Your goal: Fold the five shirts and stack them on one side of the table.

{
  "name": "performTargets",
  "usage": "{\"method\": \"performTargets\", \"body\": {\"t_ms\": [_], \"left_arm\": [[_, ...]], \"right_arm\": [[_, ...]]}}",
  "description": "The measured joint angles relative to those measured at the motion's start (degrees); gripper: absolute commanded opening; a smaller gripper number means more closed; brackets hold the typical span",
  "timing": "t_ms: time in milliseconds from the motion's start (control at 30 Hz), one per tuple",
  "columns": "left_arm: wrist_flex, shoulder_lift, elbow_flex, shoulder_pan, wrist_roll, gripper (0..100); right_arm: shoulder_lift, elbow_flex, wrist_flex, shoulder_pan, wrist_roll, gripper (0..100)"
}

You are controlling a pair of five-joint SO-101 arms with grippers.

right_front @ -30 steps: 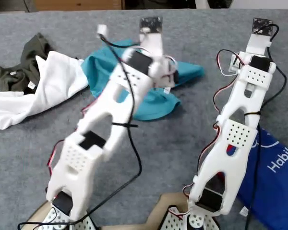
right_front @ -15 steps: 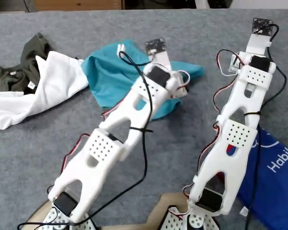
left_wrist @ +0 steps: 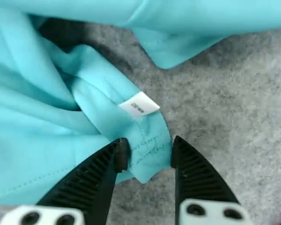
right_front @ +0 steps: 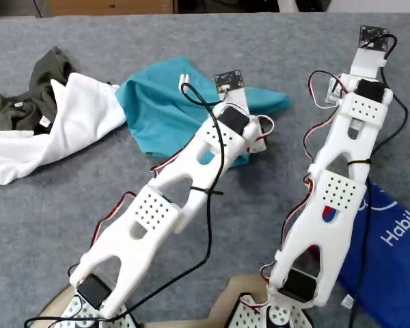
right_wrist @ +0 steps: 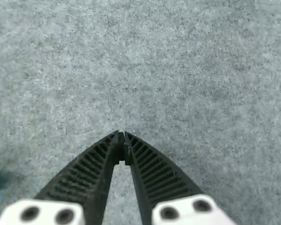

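A teal shirt (right_front: pixel 157 113) lies crumpled on the grey table (right_front: pixel 294 41), at about 12 o'clock from the table's middle in the high view. Its long axis runs roughly from 9 o'clock to 3 o'clock. At the shirt's 5 o'clock edge, a hemmed corner carrying a white label (left_wrist: pixel 139 105) sits squarely between the jaws of the left gripper (left_wrist: pixel 148 149). These stand partly open, one on each side of the fold and not yet pinched onto it. The cloth spreads away from the jaws toward 10 o'clock, so a close here would likely take the corner, and any pull would have to drag the bunched body behind it.

The right gripper (right_wrist: pixel 122 140) hangs over bare table at the shirt's 3 o'clock, its jaws pressed together and holding nothing; the left arm is plainly the nearer. A white shirt (right_front: pixel 68 116) and an olive shirt (right_front: pixel 44 85) are heaped at 9 o'clock, and a blue shirt (right_front: pixel 389 260) lies at 4 o'clock.
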Motion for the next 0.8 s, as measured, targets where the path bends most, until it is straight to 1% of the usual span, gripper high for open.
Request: {"method": "performTargets", "body": {"t_ms": [100, 267, 467, 633, 800], "left_arm": [[-0.09, 0.0, 0.0, -0.7, 0.0, 2], [-1.49, 0.0, 0.0, -1.93, 0.0, 2], [-0.7, 0.0, -1.14, -3.08, 0.0, 2], [7.47, -0.62, -9.14, -5.63, -0.53, 2], [16.18, -5.01, -19.6, -9.14, -7.65, 2]], "right_arm": [[0.0, 0.0, 0.0, 0.0, 0.0, 0.5], [0.0, 0.0, 0.0, 0.0, 0.0, 0.5], [0.0, 0.0, 0.0, 0.0, 0.0, 0.5], [0.0, -0.53, 1.58, -0.62, -0.09, 0.5], [-1.23, -7.74, 12.31, -2.02, -1.23, 0.5]]}}
